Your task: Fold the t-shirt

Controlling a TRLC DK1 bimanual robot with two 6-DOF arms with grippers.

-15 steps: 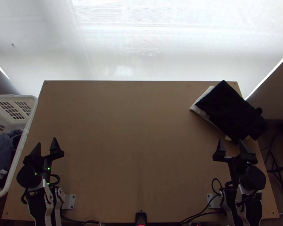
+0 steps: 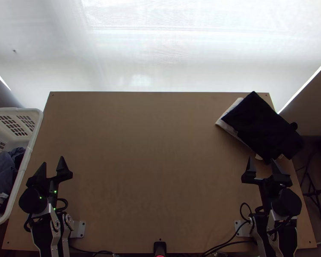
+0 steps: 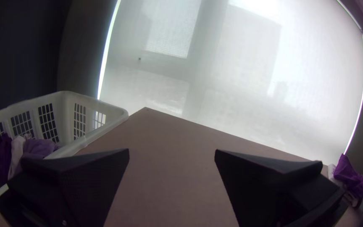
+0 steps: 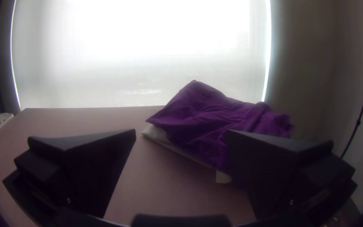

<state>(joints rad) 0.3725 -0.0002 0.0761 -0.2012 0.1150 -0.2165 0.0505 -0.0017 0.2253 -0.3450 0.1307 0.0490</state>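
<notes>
A dark cloth [image 2: 261, 124], black in the top view, lies layered over a white cloth [image 2: 229, 124] at the table's far right corner, partly over the right edge. The dark cloth [image 4: 215, 117] looks purple in the right wrist view; whether it is a t-shirt I cannot tell. My right gripper [image 2: 264, 163] stands open just on the near side of the pile, holding nothing; its own view shows the gripper [image 4: 180, 133] with fingers wide apart. At the table's near left, my left gripper [image 2: 52, 163] is open with nothing held, also the left gripper [image 3: 172, 152] in its wrist view.
A white laundry basket [image 2: 21, 180] with several crumpled clothes [image 2: 6, 171] stands beyond the table's left edge. Bare wooden table [image 2: 152, 162] stretches between the two arms. A stand [image 2: 316, 188] is on the floor at the right.
</notes>
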